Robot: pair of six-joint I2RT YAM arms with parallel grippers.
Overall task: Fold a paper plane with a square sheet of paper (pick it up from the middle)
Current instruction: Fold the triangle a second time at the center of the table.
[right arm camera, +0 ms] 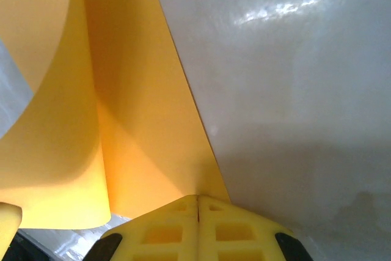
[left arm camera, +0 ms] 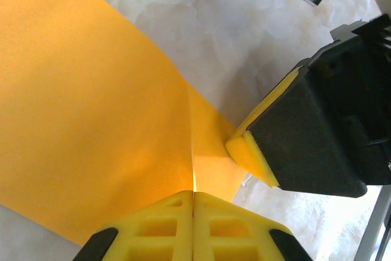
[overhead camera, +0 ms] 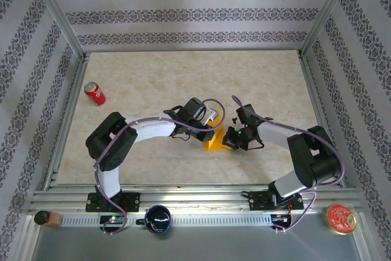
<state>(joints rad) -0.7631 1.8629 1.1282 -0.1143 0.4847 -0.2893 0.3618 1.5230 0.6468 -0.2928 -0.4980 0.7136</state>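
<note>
The square sheet of paper (overhead camera: 215,140), plain orange-yellow, is lifted off the marble tabletop between both grippers near the table's middle, bent over in a loose curl. In the left wrist view the sheet (left arm camera: 91,108) spreads away from my left gripper (left arm camera: 193,195), whose yellow fingers are shut on its edge at the bend. My right gripper (left arm camera: 253,151) pinches the same sheet just to the right. In the right wrist view the paper (right arm camera: 128,120) curls to the left, and my right gripper (right arm camera: 198,198) is shut on its lower edge. A slim dart-shaped paper plane is out of view.
A red soda can (overhead camera: 95,93) lies at the left of the table. On the front rail sit a dark mug (overhead camera: 157,219), a red-lidded tin (overhead camera: 339,218) and a dark-capped orange-brown bottle (overhead camera: 47,218). Metal frame posts and patterned walls enclose the table.
</note>
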